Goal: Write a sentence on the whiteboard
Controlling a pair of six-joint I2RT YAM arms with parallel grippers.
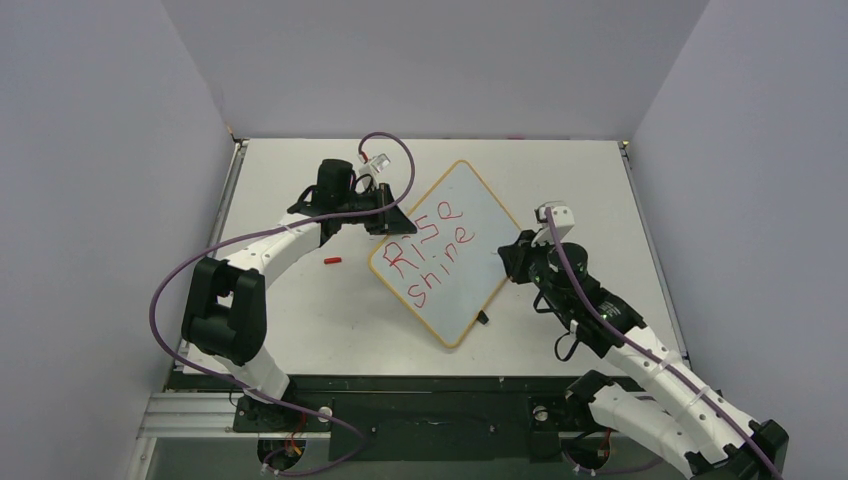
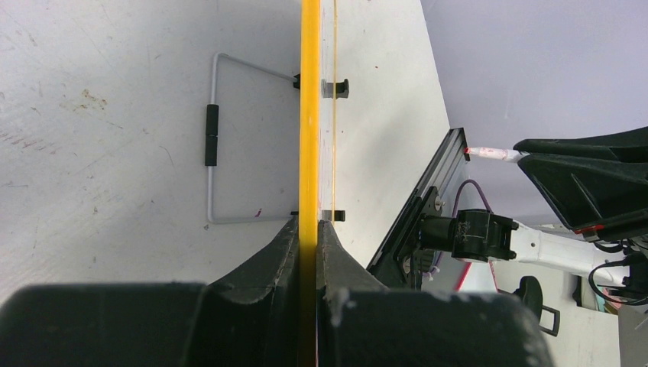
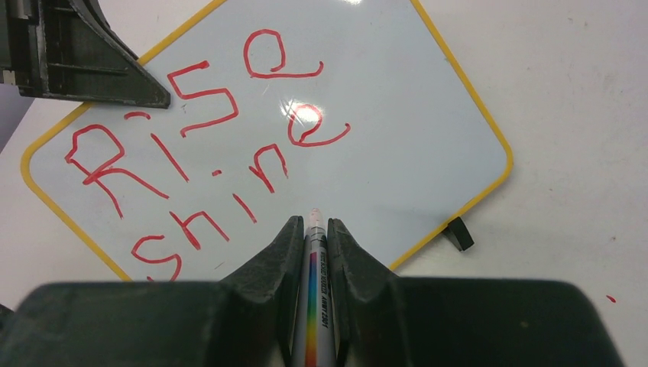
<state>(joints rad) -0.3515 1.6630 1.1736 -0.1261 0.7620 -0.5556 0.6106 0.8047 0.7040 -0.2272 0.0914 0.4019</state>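
Over the table (image 1: 560, 170), left gripper (image 2: 308, 229) clamps the whiteboard (image 1: 480, 215) edge; right gripper (image 3: 313, 229) pinches a marker (image 3: 315, 306) nearby.

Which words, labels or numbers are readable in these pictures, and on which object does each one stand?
"Rise": red handwriting, upper line on the whiteboard.
"shine": red handwriting, lower line on the same board.
Print along the marker barrel: too small and blurred to read.

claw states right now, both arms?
left claw: closed, clamping the whiteboard by its yellow edge.
right claw: closed, holding the marker, tip pointing at the board.
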